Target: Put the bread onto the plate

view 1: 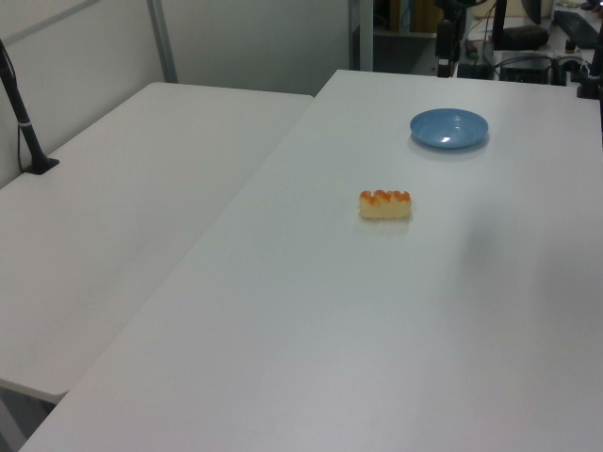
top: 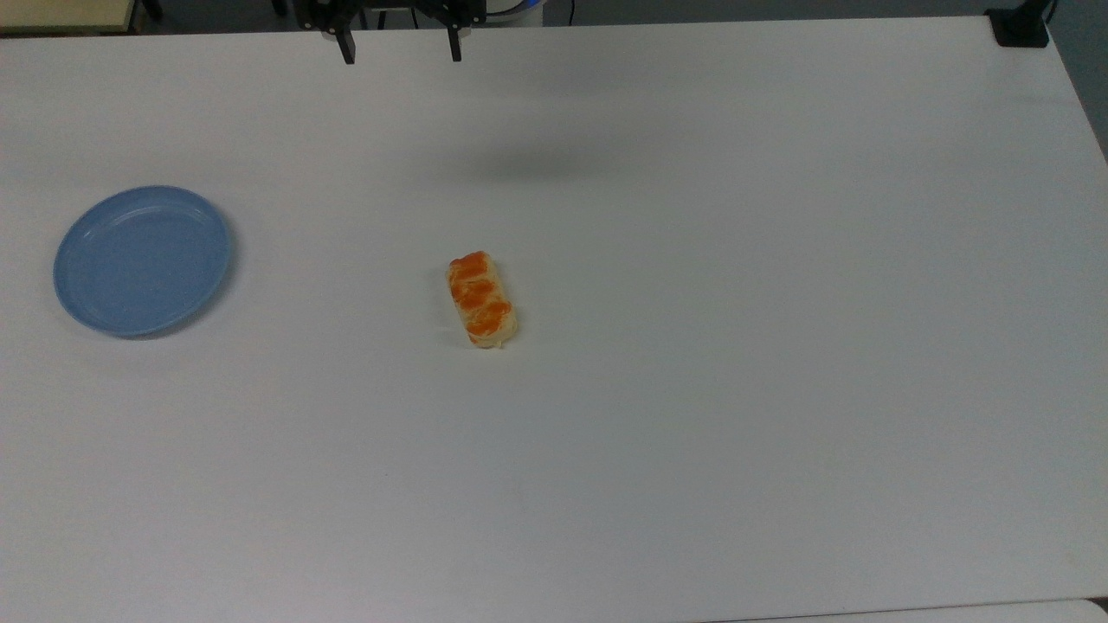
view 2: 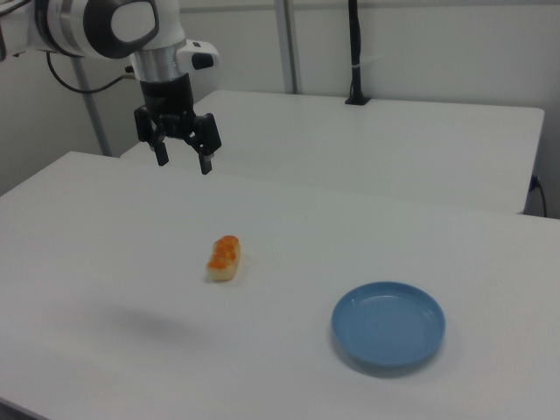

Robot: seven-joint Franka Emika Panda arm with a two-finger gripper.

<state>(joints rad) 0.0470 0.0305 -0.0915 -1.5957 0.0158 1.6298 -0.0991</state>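
Lying on the table (top: 779, 346), bread (top: 481, 299) apart from bare plate (top: 142, 260); tool (view 2: 184, 162) spread wide.

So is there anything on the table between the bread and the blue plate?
No. In the top view, only bare white table lies between the bread and the plate; nothing else sits there.
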